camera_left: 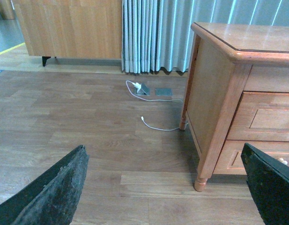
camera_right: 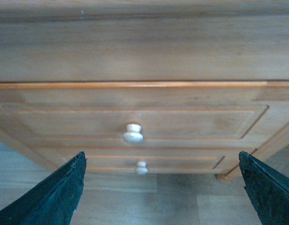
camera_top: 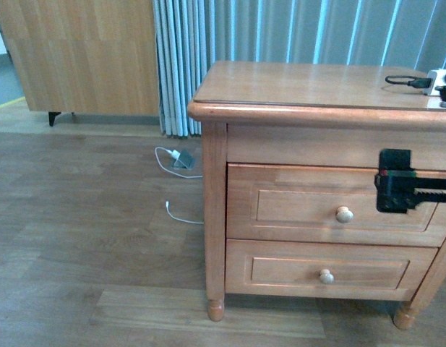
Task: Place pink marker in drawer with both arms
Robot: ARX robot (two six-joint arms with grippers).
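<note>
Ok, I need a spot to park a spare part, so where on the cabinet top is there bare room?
Most of the cabinet top is bare, from its left edge across the middle. The far right corner is crowded with a black cable and a white block. The right gripper hangs in front of the closed drawer.

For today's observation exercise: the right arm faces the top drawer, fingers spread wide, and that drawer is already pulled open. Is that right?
Not quite. The drawer is shut, its front flush with the cabinet, as the front view and right wrist view show. The rest holds: the right gripper faces its knob with fingers spread wide.
</note>
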